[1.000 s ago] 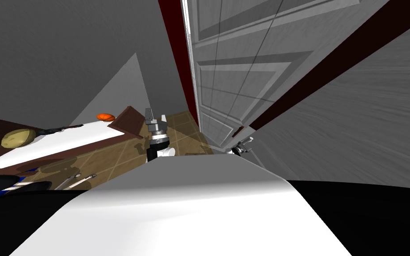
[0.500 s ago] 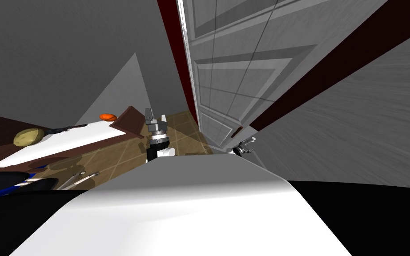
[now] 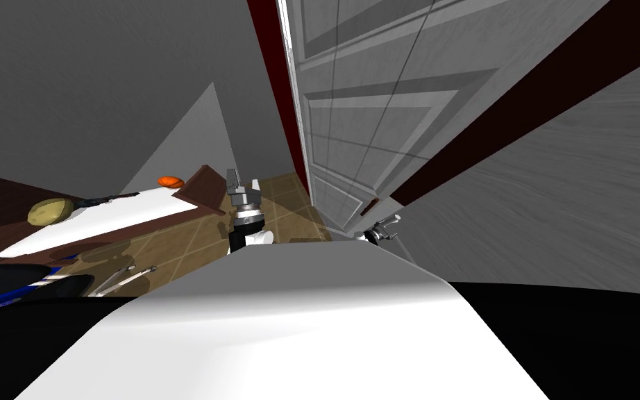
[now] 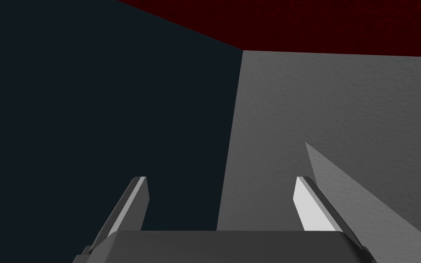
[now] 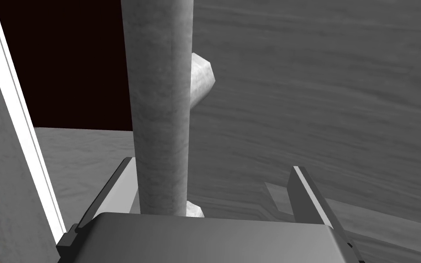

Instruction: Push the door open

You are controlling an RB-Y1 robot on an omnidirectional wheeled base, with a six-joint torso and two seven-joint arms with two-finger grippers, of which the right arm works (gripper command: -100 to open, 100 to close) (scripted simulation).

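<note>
Since it hangs on hinges, the panelled grey door (image 3: 374, 104) probably swings heavy and stiff, with a smooth face. Head view: it stands ajar, straight ahead of the right gripper (image 3: 383, 227); the left gripper (image 3: 235, 179) is well off to the side. Left wrist view: fingers spread, nothing between them. Right wrist view: fingers spread around the grey upright bar handle (image 5: 161, 114), which sits close by one finger and is not pinched. Best push point is the panel by the handle, far from the hinges.
</note>
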